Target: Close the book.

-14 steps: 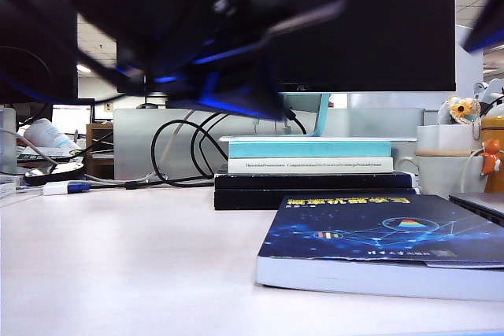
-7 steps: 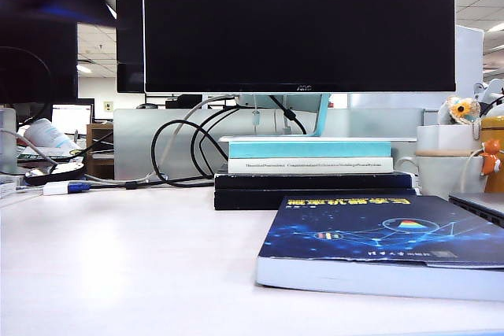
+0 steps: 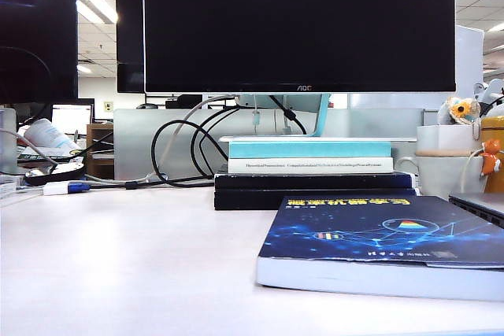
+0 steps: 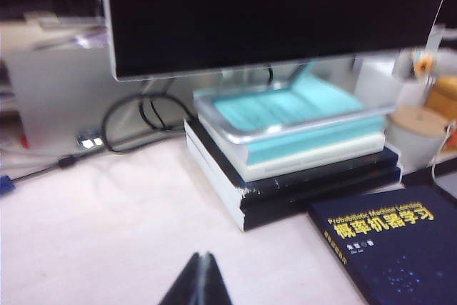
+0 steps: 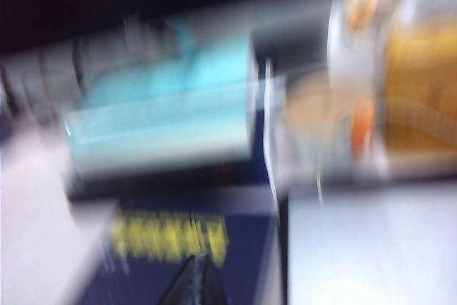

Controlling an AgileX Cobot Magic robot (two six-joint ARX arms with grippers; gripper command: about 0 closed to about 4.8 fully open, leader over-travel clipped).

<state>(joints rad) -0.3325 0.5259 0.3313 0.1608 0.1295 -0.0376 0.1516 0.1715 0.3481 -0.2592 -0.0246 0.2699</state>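
From the exterior view, your book (image 3: 386, 245) lies flat and shut on the desk (image 3: 126, 265), no arm in sight; I judge the job done, so just hold clear. A mug (image 3: 441, 171) beside it; contents hidden.

Left wrist: left gripper (image 4: 202, 280), fingers together, hangs above bare desk, apart from the book.

Right wrist, blurred: right gripper (image 5: 196, 283), fingers together, above the cover.
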